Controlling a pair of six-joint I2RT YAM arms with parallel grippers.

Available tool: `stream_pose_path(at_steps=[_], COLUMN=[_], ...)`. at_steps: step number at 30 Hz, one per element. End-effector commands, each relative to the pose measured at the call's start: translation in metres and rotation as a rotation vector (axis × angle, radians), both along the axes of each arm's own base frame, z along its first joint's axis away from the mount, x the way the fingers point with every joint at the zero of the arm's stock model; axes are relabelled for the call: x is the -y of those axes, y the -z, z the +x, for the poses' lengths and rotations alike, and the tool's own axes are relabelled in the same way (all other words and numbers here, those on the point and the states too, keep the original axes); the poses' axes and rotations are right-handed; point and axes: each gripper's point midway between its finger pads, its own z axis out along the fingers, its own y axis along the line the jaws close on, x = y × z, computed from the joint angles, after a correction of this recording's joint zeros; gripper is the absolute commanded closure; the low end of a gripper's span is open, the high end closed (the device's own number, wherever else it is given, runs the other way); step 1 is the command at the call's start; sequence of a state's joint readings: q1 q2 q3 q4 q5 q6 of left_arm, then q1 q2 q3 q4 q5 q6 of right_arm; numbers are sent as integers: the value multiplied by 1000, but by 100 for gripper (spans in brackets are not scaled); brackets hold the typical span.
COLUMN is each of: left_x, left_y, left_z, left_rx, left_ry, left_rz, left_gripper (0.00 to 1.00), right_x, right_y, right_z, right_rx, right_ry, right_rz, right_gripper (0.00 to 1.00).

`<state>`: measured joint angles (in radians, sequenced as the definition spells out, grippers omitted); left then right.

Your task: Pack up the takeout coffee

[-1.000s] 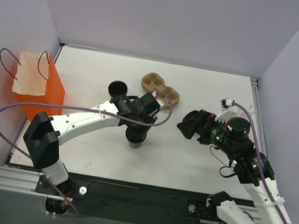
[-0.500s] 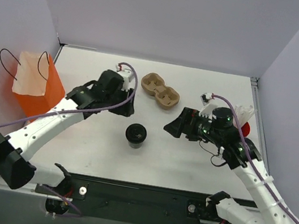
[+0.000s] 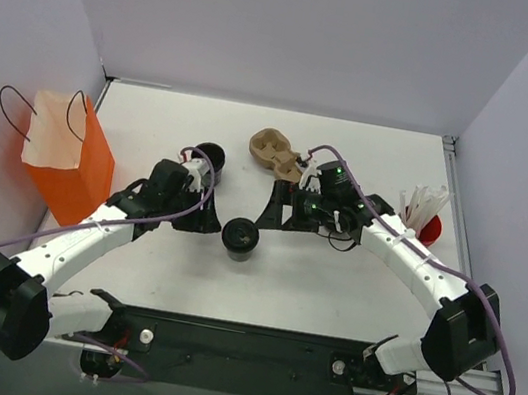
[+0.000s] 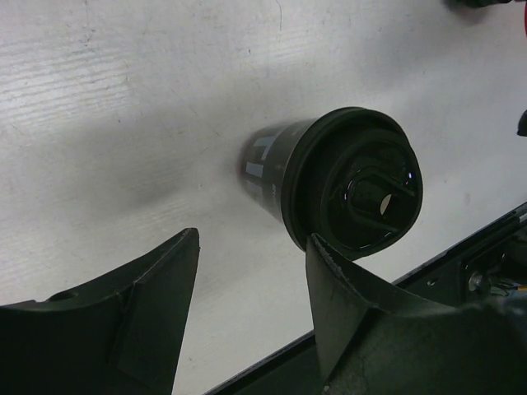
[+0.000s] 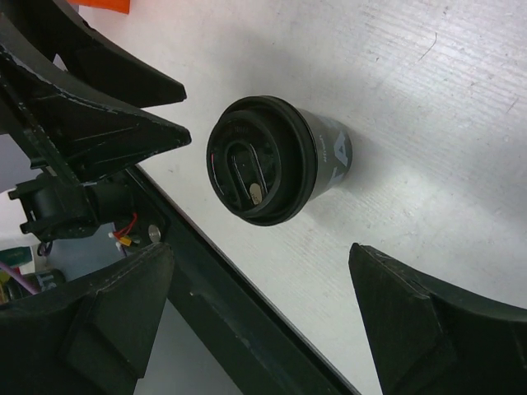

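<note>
Both arms have swung in toward the takeout coffee [image 3: 240, 237], which stands with its lid on in the same spot at the near middle of the table [image 3: 351, 283]. The left gripper [image 3: 206, 216] sits just left of the cup and the right gripper [image 3: 274, 216] just right of it, both with fingers spread apart and holding nothing. I think the cup still has to be picked up and put into the orange bag [image 3: 76, 171], well off to the left.
</note>
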<state>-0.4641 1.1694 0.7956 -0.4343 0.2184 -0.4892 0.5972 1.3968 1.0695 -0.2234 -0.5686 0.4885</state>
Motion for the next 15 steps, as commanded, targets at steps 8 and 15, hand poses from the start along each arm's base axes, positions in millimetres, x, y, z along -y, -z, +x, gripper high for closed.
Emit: stream_pose_path(at_steps=[8, 15], left_x=[20, 20], left_y=[-37, -24], left_z=[19, 17], left_rx=[159, 148], left_ry=[11, 0], left_rz=[-218, -236], left_gripper=[36, 35], right_x=[-25, -33], right_y=[4, 24], right_z=[27, 26], right_rx=[34, -36], right_ry=[-142, -226], right_rz=[-37, -54], right_gripper=[9, 9])
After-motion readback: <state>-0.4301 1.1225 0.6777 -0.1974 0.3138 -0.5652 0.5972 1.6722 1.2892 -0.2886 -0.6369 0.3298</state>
